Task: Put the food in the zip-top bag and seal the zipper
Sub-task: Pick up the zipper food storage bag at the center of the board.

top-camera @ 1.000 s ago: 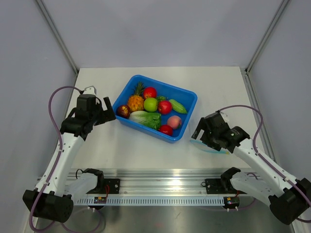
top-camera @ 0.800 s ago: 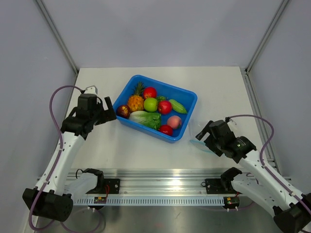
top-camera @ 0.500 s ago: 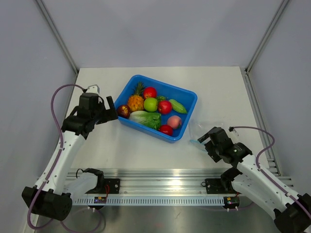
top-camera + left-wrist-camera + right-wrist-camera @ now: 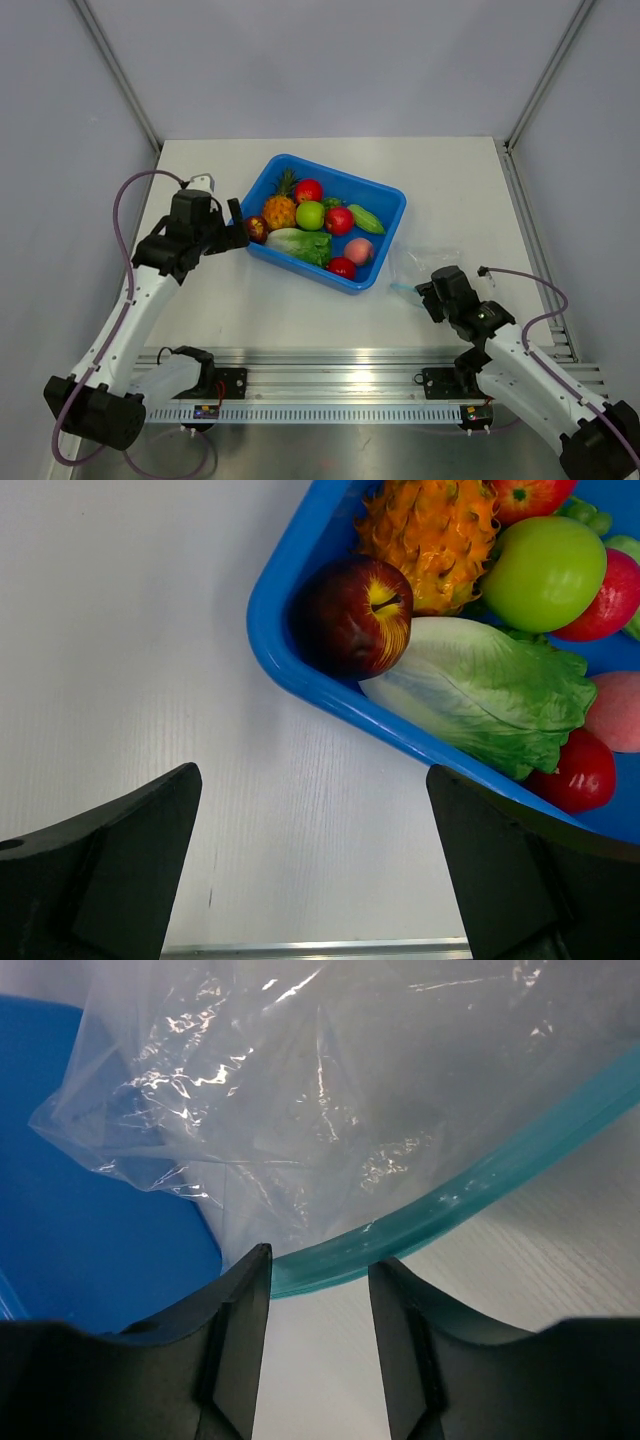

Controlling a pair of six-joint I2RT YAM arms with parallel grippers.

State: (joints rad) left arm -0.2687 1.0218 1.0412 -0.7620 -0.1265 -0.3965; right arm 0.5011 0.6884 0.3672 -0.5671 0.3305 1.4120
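Low in the top view, the right gripper has lowered toward the table over the last second. It now sits at the near edge of the bag, which lies uncovered on the table right of the tray. Its jaws stand a narrow gap apart, with the zipper crossing just past the tips, and nothing looks pinched. Higher and to the left, the left gripper has edged up to the tray's left corner, jaws spread wide and empty, facing the dark fruit. All the food lies in the tray, so loading has not begun, and the bag mouth probably needs opening first
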